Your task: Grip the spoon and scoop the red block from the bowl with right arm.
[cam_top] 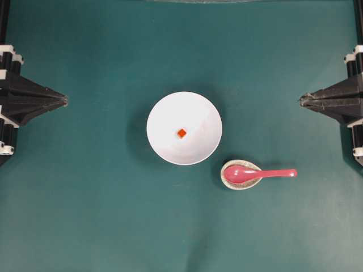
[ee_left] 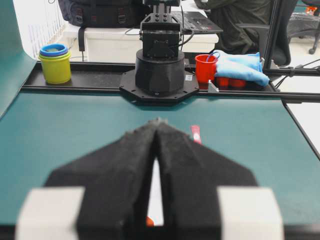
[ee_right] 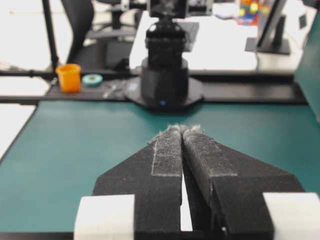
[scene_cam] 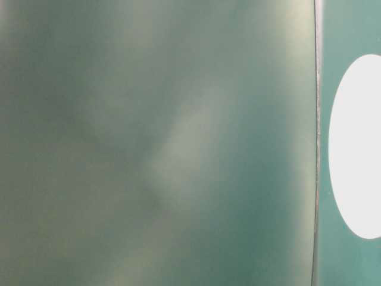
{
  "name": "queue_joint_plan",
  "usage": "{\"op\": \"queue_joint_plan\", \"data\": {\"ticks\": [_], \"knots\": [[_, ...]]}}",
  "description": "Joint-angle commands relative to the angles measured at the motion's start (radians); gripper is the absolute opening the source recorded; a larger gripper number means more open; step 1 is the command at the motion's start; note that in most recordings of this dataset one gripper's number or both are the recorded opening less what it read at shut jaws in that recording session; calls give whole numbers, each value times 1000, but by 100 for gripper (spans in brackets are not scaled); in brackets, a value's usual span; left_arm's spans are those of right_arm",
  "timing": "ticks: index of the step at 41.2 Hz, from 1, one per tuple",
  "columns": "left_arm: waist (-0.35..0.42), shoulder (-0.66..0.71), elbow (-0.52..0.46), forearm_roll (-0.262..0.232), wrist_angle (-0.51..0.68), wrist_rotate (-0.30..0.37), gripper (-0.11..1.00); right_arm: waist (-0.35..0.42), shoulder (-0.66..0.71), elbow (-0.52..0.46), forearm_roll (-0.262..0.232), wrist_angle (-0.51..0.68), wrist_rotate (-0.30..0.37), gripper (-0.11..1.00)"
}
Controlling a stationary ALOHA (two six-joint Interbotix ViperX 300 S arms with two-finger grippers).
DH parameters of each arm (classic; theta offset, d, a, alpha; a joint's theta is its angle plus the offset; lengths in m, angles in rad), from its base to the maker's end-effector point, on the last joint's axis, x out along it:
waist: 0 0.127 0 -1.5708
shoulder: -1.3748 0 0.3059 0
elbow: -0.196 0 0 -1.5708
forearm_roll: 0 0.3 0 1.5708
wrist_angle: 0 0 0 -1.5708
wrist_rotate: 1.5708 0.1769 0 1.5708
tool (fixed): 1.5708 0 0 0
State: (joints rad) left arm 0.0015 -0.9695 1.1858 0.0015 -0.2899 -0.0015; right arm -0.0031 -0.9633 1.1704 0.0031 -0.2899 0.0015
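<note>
The white bowl (cam_top: 184, 128) sits mid-table with the tiny red block (cam_top: 181, 133) inside it. The pink-red spoon (cam_top: 258, 173) lies to the bowl's lower right, its scoop resting in a small speckled dish (cam_top: 229, 181) and its handle pointing right. My right gripper (cam_top: 301, 101) is shut at the right edge, well above the spoon and holding nothing; its tips meet in the right wrist view (ee_right: 182, 129). At the left edge my left gripper (cam_top: 65, 101) is shut and empty too (ee_left: 158, 121). Past its fingers peek the spoon handle (ee_left: 195, 134), a sliver of bowl (ee_left: 155, 200) and the block (ee_left: 149, 221).
The green mat (cam_top: 102, 215) covers the table. In the table-level view a blurred green surface fills most of the frame, with the bowl (scene_cam: 357, 149) at the right. Beyond the table are stacked cups (ee_left: 55, 62), a red cup (ee_left: 205, 67), a blue cloth (ee_left: 240, 65) and an orange cup (ee_right: 68, 77).
</note>
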Motion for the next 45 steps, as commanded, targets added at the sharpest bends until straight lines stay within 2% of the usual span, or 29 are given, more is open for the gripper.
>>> {"op": "queue_joint_plan", "data": {"ticks": [1,11,22,25,32,35,38,45], "knots": [[-9,14,-46,3,12,-3,0,9,3,-21,0,-8,8,0],[-9,8,-74,2,137,-5,0,9,5,-49,0,5,8,0],[-9,12,-72,3,238,-3,0,9,3,-51,0,83,8,2],[-9,17,-72,2,239,-3,0,9,2,-52,0,86,8,9],[-9,17,-72,2,244,-2,0,9,0,-54,8,87,8,38],[-9,18,-72,2,244,-2,0,9,2,-52,18,91,8,45],[-9,18,-72,3,244,0,0,9,5,-49,23,91,8,48],[-6,17,-72,3,249,0,0,12,32,-38,23,78,9,48]]}}
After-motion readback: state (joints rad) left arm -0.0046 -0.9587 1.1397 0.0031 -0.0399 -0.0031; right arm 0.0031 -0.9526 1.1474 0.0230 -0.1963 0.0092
